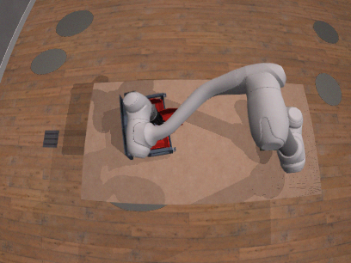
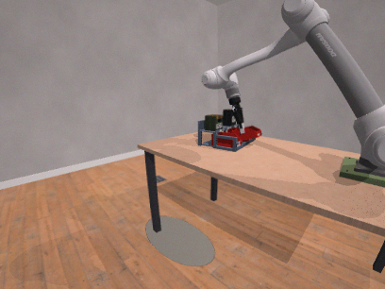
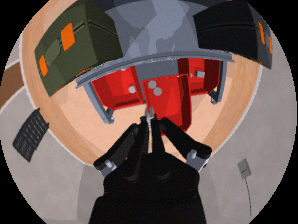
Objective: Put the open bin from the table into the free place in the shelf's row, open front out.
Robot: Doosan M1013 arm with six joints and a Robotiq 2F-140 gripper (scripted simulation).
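Note:
The red open bin (image 1: 161, 143) (image 2: 242, 137) (image 3: 119, 91) lies with one end in the grey-blue shelf frame (image 1: 125, 129) (image 2: 206, 137) (image 3: 105, 74) on the table, its other end sticking out toward the arm and raised a little. Small grey parts show inside it in the wrist view. My gripper (image 2: 241, 126) (image 3: 150, 111) is partway along the bin's left side, fingers pinched together on a thin red wall of it. A dark green bin (image 2: 212, 121) (image 3: 72, 43) and a black bin (image 2: 228, 116) (image 3: 229, 30) stand on the shelf on either side. In the overhead view the arm hides part of the gripper.
The shelf stands near the table's (image 1: 215, 185) (image 2: 283, 165) far end. The robot's base (image 2: 364, 172) is at the other end. The arm's forearm spans the table over the bin. A dark floor grate (image 1: 51, 138) lies beside the table.

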